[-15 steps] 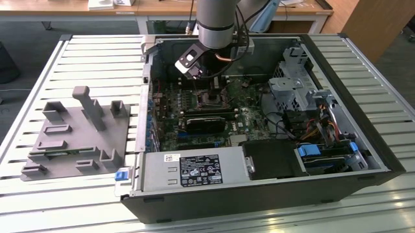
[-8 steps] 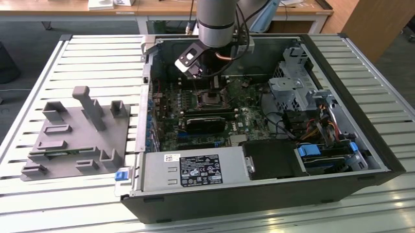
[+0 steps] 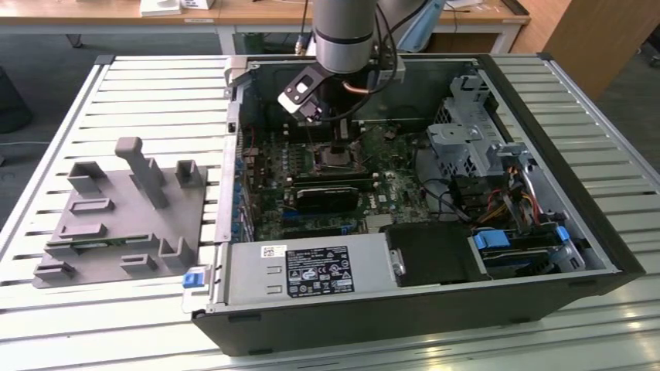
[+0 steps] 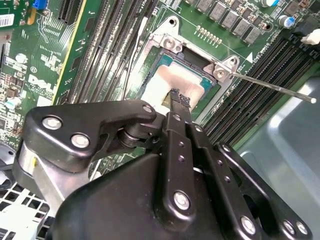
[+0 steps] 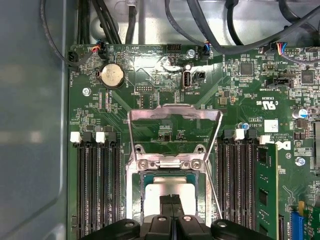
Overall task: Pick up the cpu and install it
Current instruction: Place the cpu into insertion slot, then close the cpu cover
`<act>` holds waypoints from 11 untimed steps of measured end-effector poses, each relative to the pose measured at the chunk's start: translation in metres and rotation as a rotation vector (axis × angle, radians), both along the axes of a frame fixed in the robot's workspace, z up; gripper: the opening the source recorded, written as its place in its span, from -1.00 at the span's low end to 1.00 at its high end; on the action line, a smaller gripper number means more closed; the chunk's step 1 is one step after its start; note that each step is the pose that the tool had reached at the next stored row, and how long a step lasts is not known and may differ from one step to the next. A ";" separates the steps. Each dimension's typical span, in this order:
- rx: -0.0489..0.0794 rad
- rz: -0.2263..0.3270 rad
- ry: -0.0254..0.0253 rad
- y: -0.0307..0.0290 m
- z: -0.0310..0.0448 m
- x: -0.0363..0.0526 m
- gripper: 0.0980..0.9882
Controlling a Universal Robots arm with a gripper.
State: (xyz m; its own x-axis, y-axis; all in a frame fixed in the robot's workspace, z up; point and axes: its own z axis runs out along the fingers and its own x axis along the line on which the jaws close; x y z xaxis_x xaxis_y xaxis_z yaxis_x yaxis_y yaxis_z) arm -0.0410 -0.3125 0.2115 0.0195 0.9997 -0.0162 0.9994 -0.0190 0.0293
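**Site.** An open case (image 3: 603,255) lies on its side on a slatted counter (image 3: 144,93), with the board (image 3: 397,185) facing up. A grey fixture (image 3: 113,224) sits on the counter at the exterior view's left, just beside the case and well apart from the arm (image 3: 345,31).

**Arm.** It reaches down into the case from above, over the upper middle of the board as the exterior view shows it.

**End effector** (image 5: 171,199). Clenched. In both wrist views the two black fingers (image 4: 176,96) are pressed together with no gap and nothing between them. The tips stand over the middle of the cpu (image 5: 167,186). Whether they touch its top cannot be told.

**Cpu.** It lies flat inside the socket (image 5: 172,163), silver-grey top up, with its edges square to the socket frame. It is not gripped.

**Socket.** The load plate (image 5: 175,111) is swung up and open, clear of the cpu. The thin lever (image 4: 270,85) is unlatched and angles away from the socket over the neighbouring slots.

**Surroundings.** Black memory slots (image 5: 95,185) flank the socket on both sides. One green module (image 5: 265,190) is seated in the slot farthest from the socket on one side. A coin cell (image 5: 112,75) sits on the board beyond the load plate.
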 end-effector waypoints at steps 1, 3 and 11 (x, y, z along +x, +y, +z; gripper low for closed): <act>0.000 -0.001 0.0000 0.0000 0.0004 0.0000 -0.98; 0.000 -0.002 0.0000 0.0000 0.0011 0.0000 -0.98; 0.000 -0.002 0.0000 0.0000 0.0055 0.0000 -0.98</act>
State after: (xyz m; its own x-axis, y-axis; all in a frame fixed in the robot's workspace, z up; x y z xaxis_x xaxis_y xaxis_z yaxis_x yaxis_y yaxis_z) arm -0.0410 -0.3125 0.2170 0.0219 0.9996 -0.0162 0.9993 -0.0214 0.0292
